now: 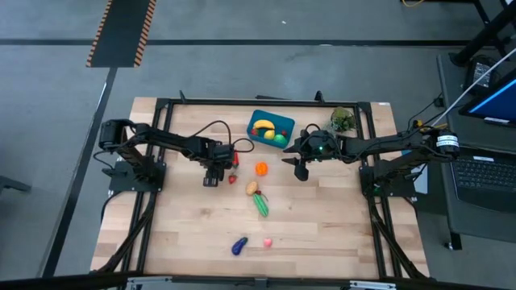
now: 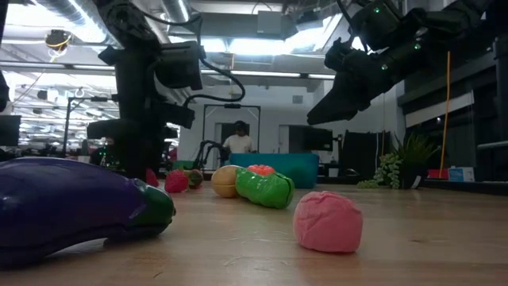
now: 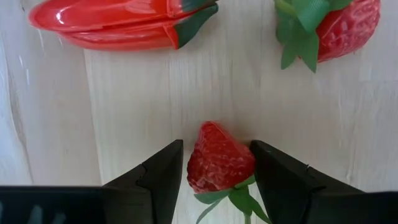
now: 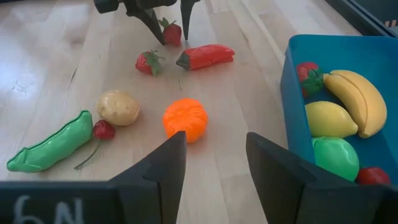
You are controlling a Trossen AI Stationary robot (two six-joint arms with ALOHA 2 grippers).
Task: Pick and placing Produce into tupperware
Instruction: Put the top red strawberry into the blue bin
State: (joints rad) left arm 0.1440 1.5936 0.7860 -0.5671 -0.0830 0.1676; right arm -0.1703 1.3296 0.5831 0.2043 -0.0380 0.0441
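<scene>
A small red strawberry point(image 3: 217, 165) lies on the wooden table. My left gripper point(image 3: 216, 147) points down over it, open, one finger close on each side; it also shows in the right wrist view point(image 4: 169, 23). Beside it lie a red chili pepper point(image 3: 118, 25) and a second strawberry point(image 3: 329, 28). My right gripper point(image 4: 214, 163) hangs open above the table beside the teal tupperware point(image 4: 292, 93), with nothing between its fingers. The tupperware holds a banana point(image 4: 357, 99), a lemon point(image 4: 329, 118), a lime point(image 4: 336, 155) and strawberries. My left gripper comes at the strawberry from above, its fingers point(image 3: 165, 180) standing at the berry's two sides point(image 3: 194, 168). The strawberry lies on the table. Whether the fingers touch it, I cannot tell.
An orange point(image 4: 185, 118), a tan potato point(image 4: 118, 107), a cherry point(image 4: 104, 129) and a green pea pod point(image 4: 50, 149) lie mid-table. A purple eggplant point(image 1: 239, 246) and a pink piece point(image 1: 267, 242) lie near the front edge. A leafy sprig point(image 1: 343, 121) stands at the far right.
</scene>
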